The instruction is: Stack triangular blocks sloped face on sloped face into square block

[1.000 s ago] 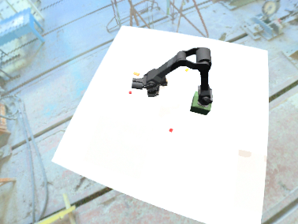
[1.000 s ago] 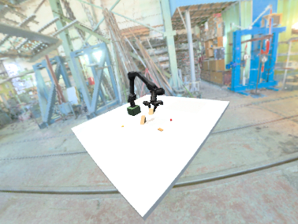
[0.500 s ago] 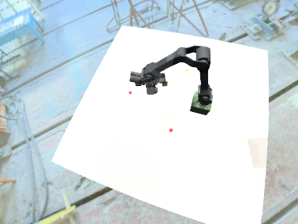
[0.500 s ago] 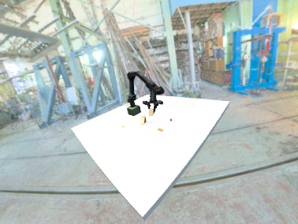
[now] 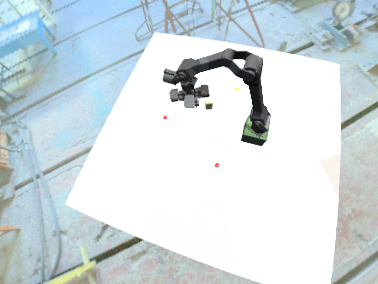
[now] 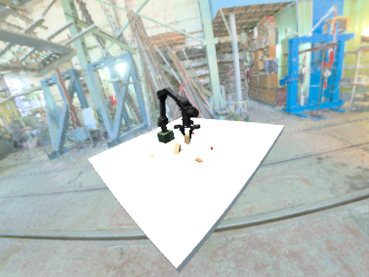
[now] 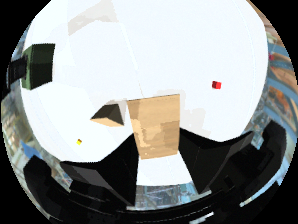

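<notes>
Triangular block [image 6: 187, 138] [image 7: 156, 126] pinched snug between fingers [image 5: 189, 102] [image 6: 187, 135], they're part-open around it; other triangular block [image 5: 209, 105] [image 6: 177, 148] [image 7: 111, 115] sits apart on worktop [image 5: 165, 190] [image 6: 181, 210] [image 7: 165, 40].

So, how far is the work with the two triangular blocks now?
One block is picked up: the gripper holds it. The other block sits apart on the table. Left: joining sloped faces, evening ends, releasing, withdrawing.

The held block [image 6: 186, 138] [image 7: 156, 125] is tan with darker mottled patches, the arm's base block [image 5: 254, 136] [image 6: 166, 137] [image 7: 41, 66] dark green
</notes>
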You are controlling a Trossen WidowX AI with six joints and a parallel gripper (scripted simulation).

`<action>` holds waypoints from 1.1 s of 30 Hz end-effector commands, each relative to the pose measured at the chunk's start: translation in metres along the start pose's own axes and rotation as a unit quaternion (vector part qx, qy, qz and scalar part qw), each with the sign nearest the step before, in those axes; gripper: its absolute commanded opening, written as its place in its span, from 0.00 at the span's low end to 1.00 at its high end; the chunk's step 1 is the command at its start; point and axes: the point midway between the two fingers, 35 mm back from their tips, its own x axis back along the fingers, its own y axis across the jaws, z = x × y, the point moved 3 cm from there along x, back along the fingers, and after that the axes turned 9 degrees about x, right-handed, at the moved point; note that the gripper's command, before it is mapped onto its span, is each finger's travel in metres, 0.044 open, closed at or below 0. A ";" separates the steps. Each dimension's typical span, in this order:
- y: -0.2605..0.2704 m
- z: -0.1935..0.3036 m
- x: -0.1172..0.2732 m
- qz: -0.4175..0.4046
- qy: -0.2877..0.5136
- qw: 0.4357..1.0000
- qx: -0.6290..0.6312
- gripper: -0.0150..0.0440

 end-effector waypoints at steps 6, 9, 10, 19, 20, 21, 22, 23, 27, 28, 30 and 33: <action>0.003 0.008 0.007 0.024 -0.068 0.997 -0.003 0.25; 0.003 0.008 0.007 0.024 -0.068 0.997 -0.003 0.25; 0.005 0.010 0.008 0.024 -0.068 0.997 -0.003 0.25; 0.035 0.041 0.018 0.022 -0.067 0.997 -0.003 0.25; 0.038 0.044 0.019 0.022 -0.067 0.998 -0.003 0.25; 0.042 0.047 0.020 0.022 -0.067 0.998 -0.003 0.25; 0.046 0.050 0.021 0.022 -0.067 0.998 -0.003 0.25; 0.049 0.053 0.022 0.022 -0.067 0.998 -0.003 0.25; 0.065 0.065 0.027 0.021 -0.066 0.998 -0.003 0.25; 0.069 0.067 0.028 0.021 -0.066 0.998 -0.003 0.25; 0.076 0.072 0.031 0.021 -0.066 0.998 -0.004 0.25; 0.088 0.080 0.034 0.020 -0.065 0.998 -0.005 0.25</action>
